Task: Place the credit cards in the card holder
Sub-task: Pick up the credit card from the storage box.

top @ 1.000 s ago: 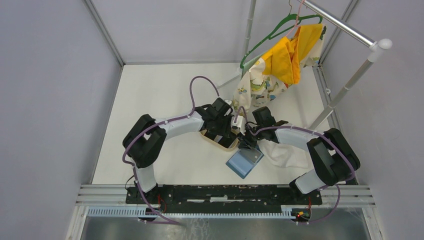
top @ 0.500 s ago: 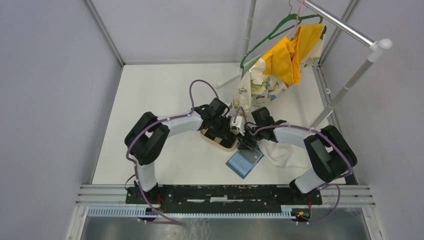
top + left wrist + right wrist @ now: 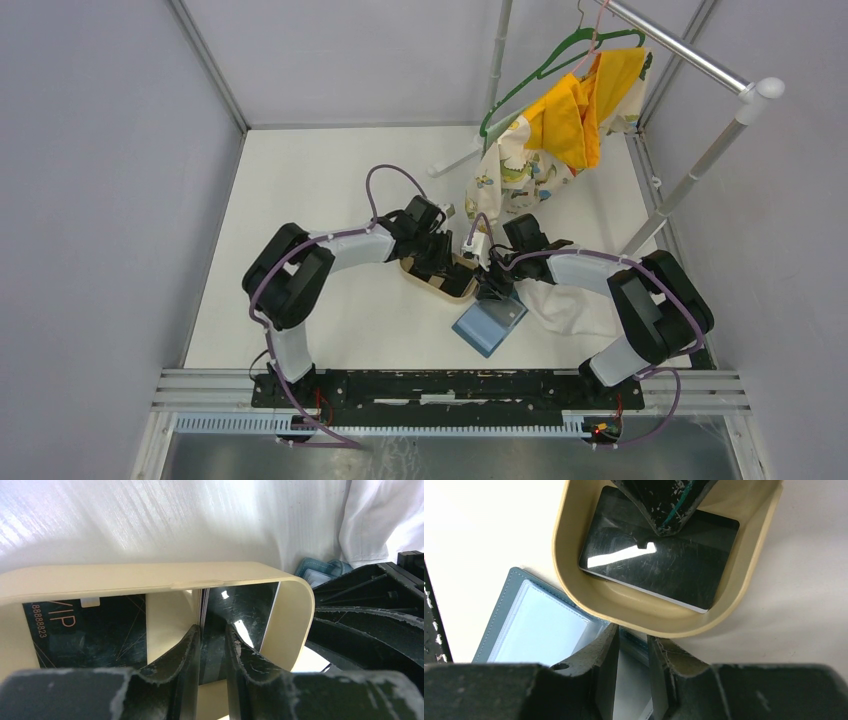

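Narrowed jaws are straddling a black credit card (image 3: 245, 615) in the tan tray (image 3: 295, 610), with the card holder (image 3: 539, 630) lying open just beside it.

The left gripper (image 3: 212, 640) is reaching into the tray with its jaws standing narrow on either side of the card's edge; whether they are actually pinching it cannot be told. A second black card (image 3: 85, 630), lettered VIP, is lying at the tray's other end. The right gripper (image 3: 630, 650), jaws narrow, is over the blue card holder's edge, not pinching it. The holder is resting on the white table (image 3: 320, 180), with a white cloth (image 3: 575, 310) lying alongside.
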Tool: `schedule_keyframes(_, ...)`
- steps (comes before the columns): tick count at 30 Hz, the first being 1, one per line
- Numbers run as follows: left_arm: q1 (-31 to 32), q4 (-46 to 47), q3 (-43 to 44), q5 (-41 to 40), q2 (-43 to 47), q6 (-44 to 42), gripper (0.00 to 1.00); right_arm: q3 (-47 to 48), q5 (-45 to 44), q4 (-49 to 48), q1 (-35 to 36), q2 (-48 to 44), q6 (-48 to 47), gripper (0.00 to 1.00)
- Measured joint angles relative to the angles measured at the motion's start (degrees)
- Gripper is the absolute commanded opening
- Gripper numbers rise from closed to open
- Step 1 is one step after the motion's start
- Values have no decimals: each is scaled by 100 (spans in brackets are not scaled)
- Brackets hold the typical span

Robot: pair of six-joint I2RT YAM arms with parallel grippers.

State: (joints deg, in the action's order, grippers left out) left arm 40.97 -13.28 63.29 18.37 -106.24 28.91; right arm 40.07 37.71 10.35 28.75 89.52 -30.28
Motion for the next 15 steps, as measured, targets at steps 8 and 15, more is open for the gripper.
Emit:
schedule_keyframes(8,-42,173,-258,168,131,125,27,0,0,7,0,0,2,33)
schedule_keyframes(15,-79,203,-361,223,326,212,26,0,0,7,2,0,2,33)
